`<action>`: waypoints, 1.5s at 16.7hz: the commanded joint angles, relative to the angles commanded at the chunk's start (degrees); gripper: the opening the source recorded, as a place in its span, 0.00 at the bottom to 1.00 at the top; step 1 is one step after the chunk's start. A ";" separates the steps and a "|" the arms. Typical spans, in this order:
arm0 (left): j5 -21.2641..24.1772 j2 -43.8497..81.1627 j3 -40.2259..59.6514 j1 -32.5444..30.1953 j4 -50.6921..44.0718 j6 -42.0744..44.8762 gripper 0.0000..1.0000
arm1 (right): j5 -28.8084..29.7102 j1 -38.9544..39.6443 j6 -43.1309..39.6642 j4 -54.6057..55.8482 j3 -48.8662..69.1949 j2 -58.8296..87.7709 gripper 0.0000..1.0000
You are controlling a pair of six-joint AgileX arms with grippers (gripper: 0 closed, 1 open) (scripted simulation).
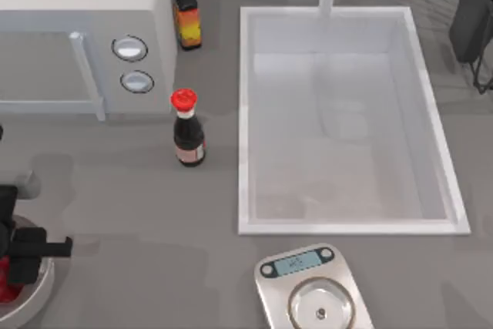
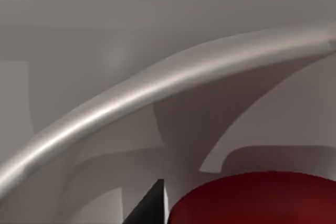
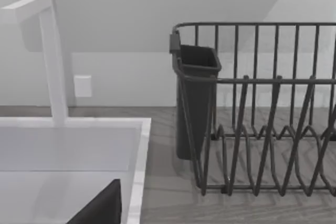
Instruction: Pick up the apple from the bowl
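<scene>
Under the left claw (image 1: pixel 17 261), at the surface's front left corner, the glossy red apple (image 1: pixel 6 287) sits in the thick-rimmed white bowl (image 1: pixel 37 290). Its wrist view adds the bowl's smooth curved rim; whether the claw is spread cannot be told. Parked far right, the right arm faces a wire rack (image 3: pixel 262 114).

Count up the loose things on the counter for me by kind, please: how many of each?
Bottles: 2, a red-capped dark bottle and a second bottle by the microwave
Apples: 1, the apple under the left hand
Bowls: 1, the bowl
Scales: 1, the steel scale
Dish racks: 1, the dish rack
Total: 6
</scene>
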 joint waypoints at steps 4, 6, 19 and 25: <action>0.00 0.00 0.00 0.00 0.00 0.00 0.92 | 0.00 0.00 0.00 0.00 0.00 0.00 1.00; 0.00 0.00 0.00 0.00 0.00 0.00 0.77 | 0.00 0.00 0.00 0.00 0.00 0.00 1.00; 0.00 0.00 0.00 0.00 0.00 0.00 0.00 | 0.00 0.00 0.00 0.00 0.00 0.00 1.00; -1.13 -7.31 2.44 0.26 -5.30 0.69 0.00 | 0.00 0.00 0.00 0.00 0.00 0.00 1.00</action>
